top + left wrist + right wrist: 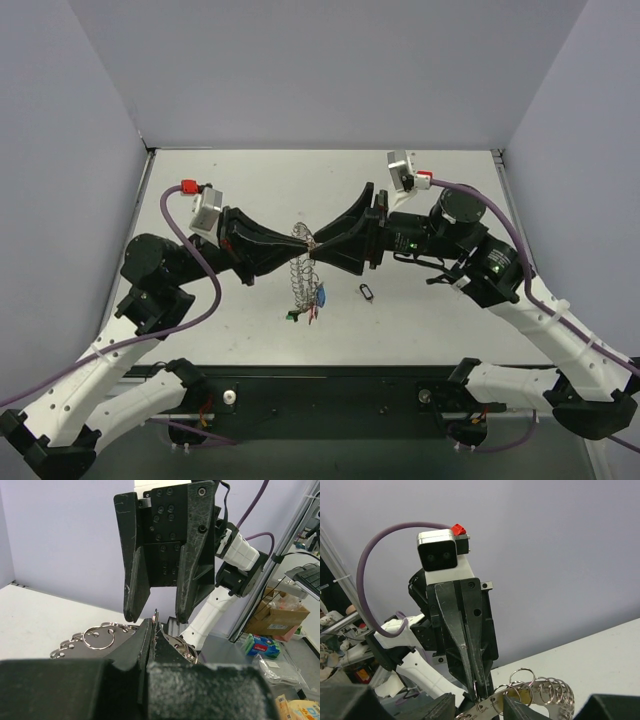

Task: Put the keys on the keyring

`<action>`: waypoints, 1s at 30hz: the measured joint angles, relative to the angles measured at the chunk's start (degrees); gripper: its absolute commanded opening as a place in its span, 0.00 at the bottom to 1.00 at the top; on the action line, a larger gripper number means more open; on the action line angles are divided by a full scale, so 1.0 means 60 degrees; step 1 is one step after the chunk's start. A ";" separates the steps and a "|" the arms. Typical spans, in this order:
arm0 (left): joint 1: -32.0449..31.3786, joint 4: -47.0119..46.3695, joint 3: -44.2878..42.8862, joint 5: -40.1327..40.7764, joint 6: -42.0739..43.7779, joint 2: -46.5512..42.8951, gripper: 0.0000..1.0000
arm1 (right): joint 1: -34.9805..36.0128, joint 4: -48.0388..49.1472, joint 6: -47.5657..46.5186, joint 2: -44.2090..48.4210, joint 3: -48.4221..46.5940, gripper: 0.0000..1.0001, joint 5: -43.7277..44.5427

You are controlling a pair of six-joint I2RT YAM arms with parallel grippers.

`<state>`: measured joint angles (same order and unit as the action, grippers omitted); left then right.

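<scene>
Above the centre of the white surface (250, 180), plain grey walls (330, 70) around: two grippers nose to nose at the keyring (298, 268).
Left gripper (305, 247) is clamped tight on the ring's top rim. The ring hangs from it, with the keys (316, 298) bunched at its lower end, toward the front edge. Right gripper (156, 617) has its jaws apart, straddling the same rim; can't tell if it touches.

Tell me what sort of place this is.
Probably a robotics lab test cell: a white table boxed in by plain walls, two robot arms mounted at its edge, a cardboard box and clutter beyond.
</scene>
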<state>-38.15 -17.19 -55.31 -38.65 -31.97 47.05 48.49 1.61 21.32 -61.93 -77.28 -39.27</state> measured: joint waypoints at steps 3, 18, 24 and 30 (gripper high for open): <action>-0.0004 -0.0149 0.0000 -0.0127 -0.0131 0.0076 0.00 | 0.0004 0.0215 0.0138 -0.0146 0.0007 0.31 -0.0106; 0.0058 0.1129 -0.0794 -0.0685 0.0255 0.0452 0.16 | -0.0004 0.0222 0.0076 -0.0160 0.0055 0.00 -0.0259; 0.0066 0.2404 -0.1596 -0.1177 0.1005 0.0838 0.22 | -0.0004 -0.0047 -0.0062 -0.0073 0.0036 0.00 -0.0313; 0.0062 0.3599 -0.1989 -0.1235 0.1752 0.0987 0.28 | 0.0000 -0.0423 -0.0102 -0.0095 0.0036 0.00 -0.0368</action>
<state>-37.78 4.40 -67.24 -46.06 -21.45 52.97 48.49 -0.93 20.71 -62.50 -77.06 -41.47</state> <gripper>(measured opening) 0.267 0.043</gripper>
